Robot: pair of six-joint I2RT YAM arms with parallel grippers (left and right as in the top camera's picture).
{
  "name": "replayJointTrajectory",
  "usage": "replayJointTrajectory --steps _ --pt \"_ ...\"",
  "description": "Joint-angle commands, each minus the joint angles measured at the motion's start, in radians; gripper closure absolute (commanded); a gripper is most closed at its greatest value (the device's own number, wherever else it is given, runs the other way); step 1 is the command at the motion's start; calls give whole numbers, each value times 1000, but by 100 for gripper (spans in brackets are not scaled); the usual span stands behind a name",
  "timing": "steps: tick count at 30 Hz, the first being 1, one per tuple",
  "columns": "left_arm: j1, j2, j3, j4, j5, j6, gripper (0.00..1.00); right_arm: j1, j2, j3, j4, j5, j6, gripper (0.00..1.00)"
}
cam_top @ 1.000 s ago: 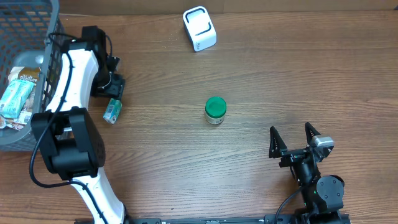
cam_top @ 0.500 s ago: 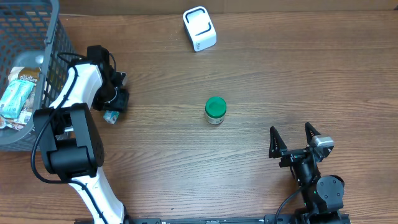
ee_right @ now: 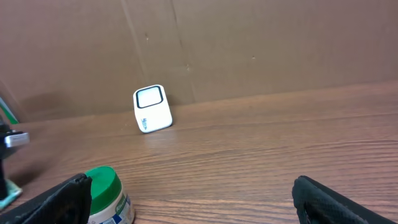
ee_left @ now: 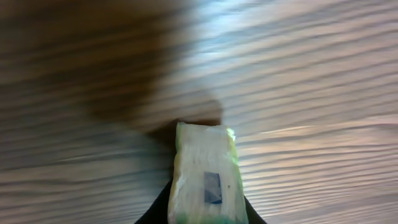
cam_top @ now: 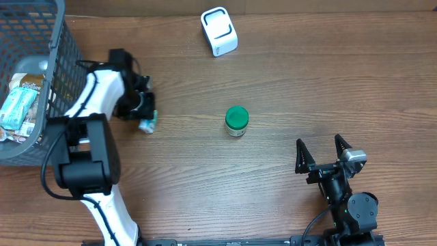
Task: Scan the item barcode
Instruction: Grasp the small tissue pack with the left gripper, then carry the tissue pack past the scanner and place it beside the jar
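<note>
From overhead, a dark wire basket [cam_top: 60, 65] stands at the far left edge of the wooden surface [cam_top: 293, 82]. It holds a loose pile of wrapped snack packets [cam_top: 17, 109]; their exact number cannot be told. The left arm's white links reach past the basket's right side. The left claw [cam_top: 145, 117] is closed on a small green-and-white packet [cam_top: 148, 126], which sits just right of the basket. A jar with a green lid [cam_top: 236, 120] stands upright near the middle, well apart from both claws. A white scanner [cam_top: 219, 31] sits near the far edge. The right claw [cam_top: 321, 156] is at the near right with its 2 fingers spread wide and nothing between them.

In the left wrist view, the packet [ee_left: 205, 168] fills the lower middle, pinched between the 2 dark fingers [ee_left: 154, 214] of the left claw [ee_left: 205, 214]. A small dark square patch shows on its pale face. The wood behind is blurred, so whether the packet touches it cannot be told.

In the right wrist view, the right claw [ee_right: 189, 186] gapes open over bare wood, with a fingertip [ee_right: 71, 196] at each lower corner. The jar [ee_right: 106, 196] stands just beside the left fingertip. The scanner [ee_right: 152, 109] sits farther back, close to a brown cardboard wall [ee_right: 280, 43].
</note>
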Motion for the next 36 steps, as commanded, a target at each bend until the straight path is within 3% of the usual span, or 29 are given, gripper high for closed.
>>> replayJointTrajectory --steps 1,10,16,26,32,36 --pt "-98 -3 -7 -4 53 -127 84 -2 -2 -11 5 -6 0 0" --pt "-328 -3 -7 33 27 -346 87 -2 -2 -11 5 -6 0 0" --pt "-431 -3 -7 58 -58 -498 96 -2 -2 -11 6 -6 0 0" --pt "-478 -3 -7 65 -106 -575 88 -2 -2 -11 5 -6 0 0" --pt "-480 -3 -7 64 -106 -575 66 -2 -2 -11 6 -6 0 0" --pt "-480 -3 -7 57 -106 -572 25 -2 -2 -11 5 -6 0 0"
